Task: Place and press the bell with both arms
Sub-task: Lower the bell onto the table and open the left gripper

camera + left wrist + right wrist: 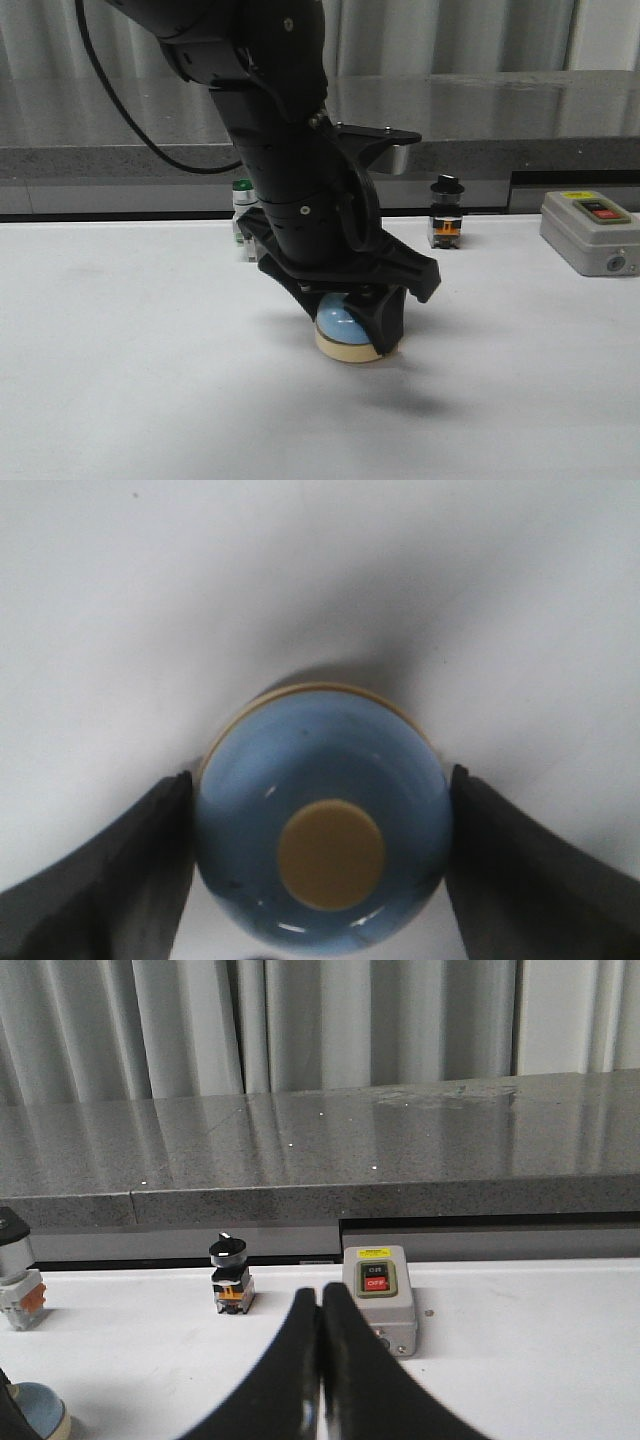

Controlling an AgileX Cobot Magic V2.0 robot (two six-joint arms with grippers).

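Observation:
The light-blue bell with its cream base stands on the white table near the middle. My left gripper comes down over it, a finger against each side of the dome. In the left wrist view the bell fills the gap between the two black fingers, and its cream button faces the camera. My right gripper is shut and empty, held above the table to the right, out of the front view. The bell's edge shows at the lower left corner of the right wrist view.
A green-capped white switch stands behind the left arm. A black-knobbed selector switch stands at the back, seen also in the right wrist view. A grey box with red and green buttons sits at the right.

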